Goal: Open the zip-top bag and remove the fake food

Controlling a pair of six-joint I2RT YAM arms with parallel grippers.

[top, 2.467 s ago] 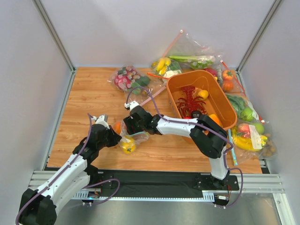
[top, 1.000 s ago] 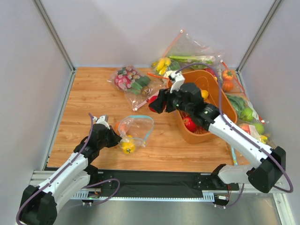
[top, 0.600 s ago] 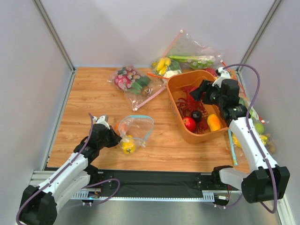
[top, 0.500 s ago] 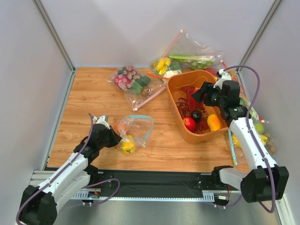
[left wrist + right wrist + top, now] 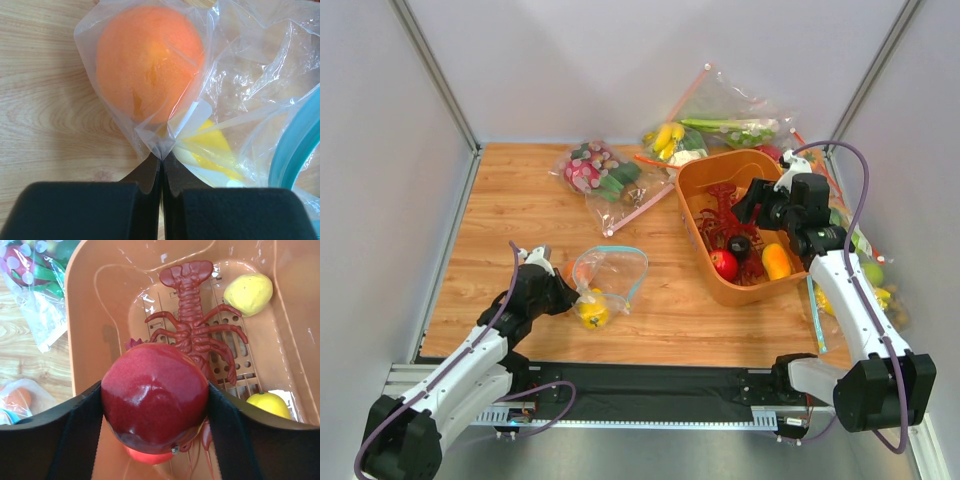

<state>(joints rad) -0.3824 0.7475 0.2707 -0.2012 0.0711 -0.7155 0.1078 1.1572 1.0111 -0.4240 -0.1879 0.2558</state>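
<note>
Holding a red fruit between your right fingers above the bin, you should drop it in next, while your left fingers, pressed together, pinch a corner of the open bag on the desk, orange fruit and yellow fruit inside.

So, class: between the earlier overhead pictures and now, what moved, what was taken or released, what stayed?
The right gripper left the mouth of the zip-top bag and swung right over the orange bin, carrying a dark red fruit. The left gripper stayed shut on the bag's corner; the bag's mouth shifted and its yellow fruit hardly moved.
</note>
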